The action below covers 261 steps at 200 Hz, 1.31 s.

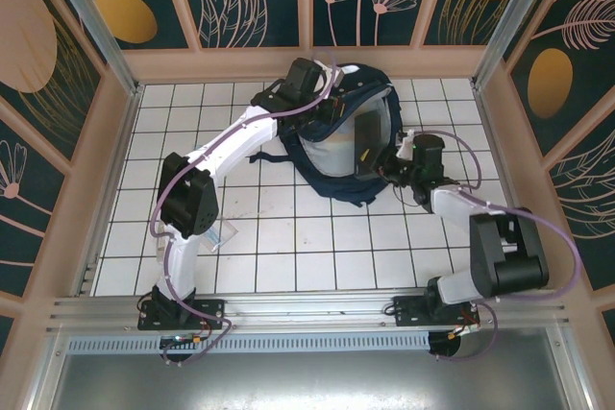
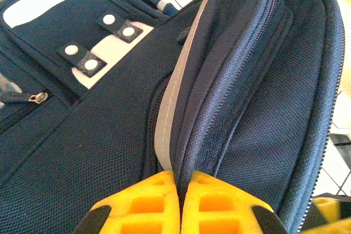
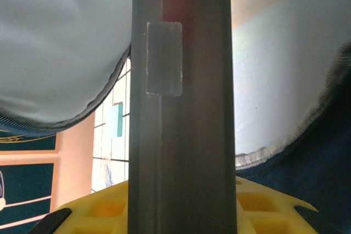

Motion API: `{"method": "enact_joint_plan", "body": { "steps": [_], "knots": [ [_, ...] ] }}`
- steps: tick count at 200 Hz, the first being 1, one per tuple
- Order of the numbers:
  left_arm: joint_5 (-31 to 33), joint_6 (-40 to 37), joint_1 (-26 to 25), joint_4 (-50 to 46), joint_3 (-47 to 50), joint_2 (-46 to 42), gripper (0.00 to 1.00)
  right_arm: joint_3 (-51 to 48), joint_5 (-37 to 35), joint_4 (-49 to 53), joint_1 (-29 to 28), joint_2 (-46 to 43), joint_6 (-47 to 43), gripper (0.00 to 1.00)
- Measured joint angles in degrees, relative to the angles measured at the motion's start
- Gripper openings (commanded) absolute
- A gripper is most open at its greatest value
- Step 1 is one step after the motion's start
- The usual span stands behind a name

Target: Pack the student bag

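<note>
The student bag (image 1: 332,156) lies open in the upper middle of the top picture, with its grey inside showing. The left gripper (image 2: 178,179) is pinched tight on a fold of the bag's blue edge. Only its yellow tips show, cut off at the bottom. The right gripper (image 3: 181,201) holds a dark flat thing (image 3: 186,135) upright between grey sides. Its ends are cut off, so I cannot tell what it is.
</note>
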<state>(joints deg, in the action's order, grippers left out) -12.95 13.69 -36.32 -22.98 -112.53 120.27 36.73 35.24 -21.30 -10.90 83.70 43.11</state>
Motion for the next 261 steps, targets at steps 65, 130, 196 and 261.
{"method": "enact_joint_plan", "body": {
  "steps": [65, 130, 196, 261],
  "knots": [
    [-4.87, 3.63, 0.00, 4.72, 5.84, -1.49, 0.00, 14.80, 0.42, -8.87, -4.22, 22.51, 6.03, 0.15],
    [-5.03, 5.81, 0.00, 6.05, 6.14, -2.69, 0.00, 30.36, -5.84, -15.63, -7.58, 37.66, 15.15, 0.32],
    [-1.20, 5.95, -0.11, 6.69, 6.12, -3.23, 0.00, 27.41, -13.90, -7.52, -7.91, 30.08, 16.57, 0.76],
    [1.44, 5.97, -0.04, 6.21, 4.72, -3.21, 0.00, 22.18, -17.99, 13.14, -6.01, 14.38, 8.09, 0.77]
  ]
}}
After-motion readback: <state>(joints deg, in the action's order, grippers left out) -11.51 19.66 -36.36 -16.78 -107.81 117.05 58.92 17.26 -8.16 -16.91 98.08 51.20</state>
